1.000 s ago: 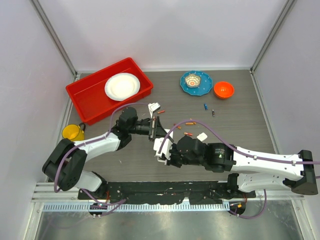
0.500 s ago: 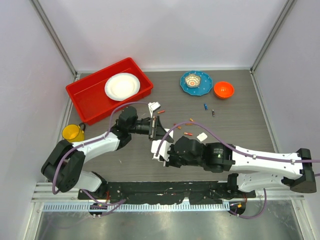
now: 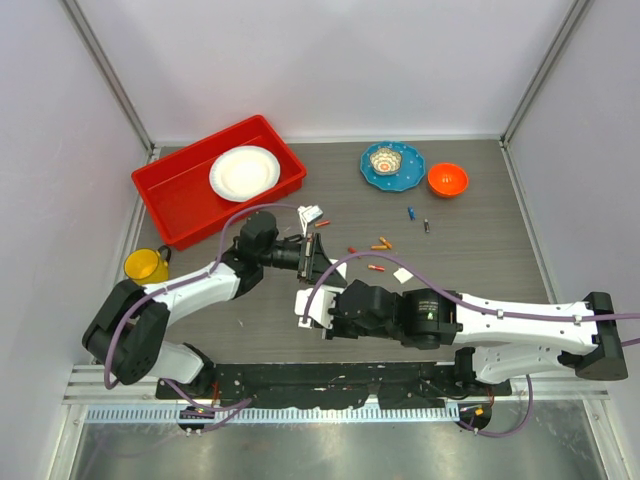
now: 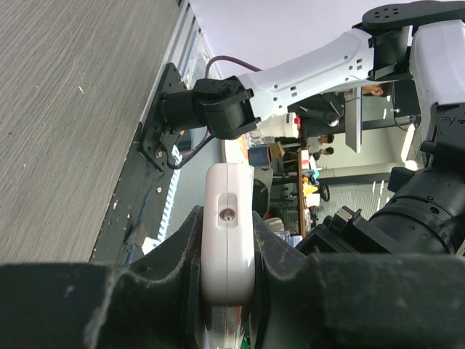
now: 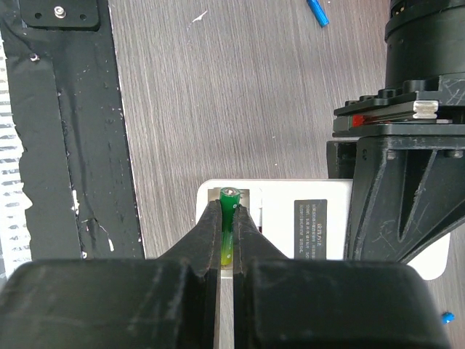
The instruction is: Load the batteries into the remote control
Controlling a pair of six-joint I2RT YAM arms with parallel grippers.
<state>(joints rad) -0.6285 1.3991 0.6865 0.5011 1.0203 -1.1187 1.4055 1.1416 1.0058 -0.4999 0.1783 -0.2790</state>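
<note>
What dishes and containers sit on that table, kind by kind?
Plates: 2, white and blue
Bowls: 2, orange and small patterned
Cup: 1, yellow
Tray: 1, red
Total: 6

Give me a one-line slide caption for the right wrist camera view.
Right gripper pinches a green battery against the opened back of the white remote control.
</note>
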